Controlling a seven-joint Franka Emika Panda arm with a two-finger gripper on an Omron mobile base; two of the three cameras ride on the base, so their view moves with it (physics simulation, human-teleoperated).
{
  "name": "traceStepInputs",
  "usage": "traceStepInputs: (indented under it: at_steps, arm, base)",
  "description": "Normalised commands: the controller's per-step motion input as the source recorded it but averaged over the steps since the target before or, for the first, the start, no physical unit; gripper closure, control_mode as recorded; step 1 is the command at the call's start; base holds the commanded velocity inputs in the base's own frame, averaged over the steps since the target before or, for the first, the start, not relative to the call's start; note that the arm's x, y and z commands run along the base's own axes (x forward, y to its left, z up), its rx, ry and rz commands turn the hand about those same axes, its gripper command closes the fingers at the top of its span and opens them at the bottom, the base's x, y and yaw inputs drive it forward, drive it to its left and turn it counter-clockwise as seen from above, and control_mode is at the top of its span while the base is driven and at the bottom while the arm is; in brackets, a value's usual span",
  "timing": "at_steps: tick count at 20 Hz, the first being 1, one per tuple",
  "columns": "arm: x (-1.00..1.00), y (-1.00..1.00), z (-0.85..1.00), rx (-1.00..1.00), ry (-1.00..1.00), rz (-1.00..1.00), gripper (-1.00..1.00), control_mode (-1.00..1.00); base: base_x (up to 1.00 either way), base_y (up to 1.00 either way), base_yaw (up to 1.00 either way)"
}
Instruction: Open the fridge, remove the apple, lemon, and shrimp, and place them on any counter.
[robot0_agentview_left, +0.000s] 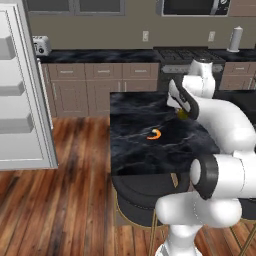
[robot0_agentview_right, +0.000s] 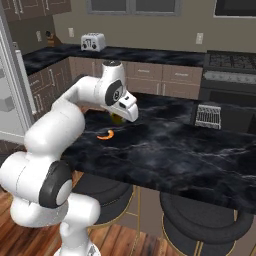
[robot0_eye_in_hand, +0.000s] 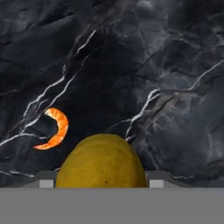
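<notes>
Lemon (robot0_eye_in_hand: 101, 161), small yellow round fruit, held between partly parted jaws of two-finger gripper (robot0_agentview_right: 119, 118) above black white-veined marble island counter (robot0_agentview_right: 190, 150); orange curled shrimp (robot0_eye_in_hand: 54, 128) lies beside it; judged light, firm, smooth-skinned, roll-prone; best gripped across middle.

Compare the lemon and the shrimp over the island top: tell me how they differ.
The lemon is yellow and rounded; the shrimp is orange and a thin curled crescent. The lemon is clearly bulkier than the shrimp. The shrimp lies free on the black marble counter, while the lemon sits in the claw above it. They are apart, not touching. Both are at the same island top.
</notes>
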Motion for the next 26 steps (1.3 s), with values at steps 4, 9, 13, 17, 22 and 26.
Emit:
traceStepInputs:
  at_steps: [4,9,13,17,22,26]
  arm:
    - [0.69,0.0,-0.99,0.0,0.14,0.0,1.0,-1.0]
    - [0.3,0.0,-0.84,0.0,0.02,0.0,1.0,-1.0]
    - [0.03,0.0,-0.52,0.0,0.0,0.0,1.0,-1.0]
    - [0.01,0.0,-0.5,0.0,0.0,0.0,1.0,-1.0]
    - [0.09,0.0,-0.47,0.0,0.0,0.0,1.0,-1.0]
    - [0.17,0.0,-0.42,0.0,0.02,0.0,1.0,-1.0]
  base:
    - [0.0,0.0,0.0]
    - [0.0,0.0,0.0]
    - [0.0,0.0,0.0]
    - [0.0,0.0,0.0]
    - [0.0,0.0,0.0]
    - [0.0,0.0,0.0]
